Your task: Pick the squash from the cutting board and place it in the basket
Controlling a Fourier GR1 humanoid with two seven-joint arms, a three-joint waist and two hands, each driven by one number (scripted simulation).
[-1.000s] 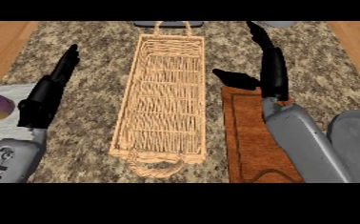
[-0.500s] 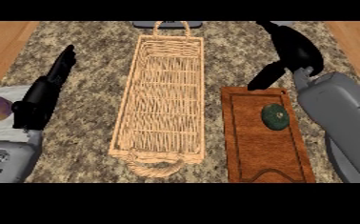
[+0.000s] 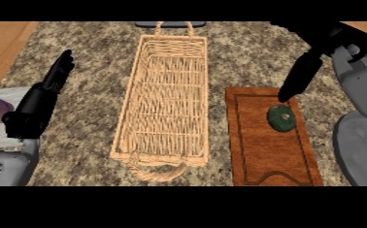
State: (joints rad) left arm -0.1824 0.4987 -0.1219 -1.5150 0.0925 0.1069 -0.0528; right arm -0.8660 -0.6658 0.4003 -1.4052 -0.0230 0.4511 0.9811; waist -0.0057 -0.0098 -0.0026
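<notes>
Fingers (image 3: 299, 79) straight, tips just above squash (image 3: 282, 118), on cutting board (image 3: 269, 149)

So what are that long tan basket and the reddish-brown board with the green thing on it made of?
The long tan basket looks like woven wicker: interlaced strands, a twisted rope-like handle. The reddish-brown cutting board appears to be wood with a smooth finish and a groove near its edge. The dark green squash on it has a mottled rind.

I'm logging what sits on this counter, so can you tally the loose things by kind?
Long woven wicker basket: 1
Brown wooden cutting board: 1
Dark green round squash, lying on the board: 1
Total: 3, plus a few things partly in view at the left and far edges
</notes>
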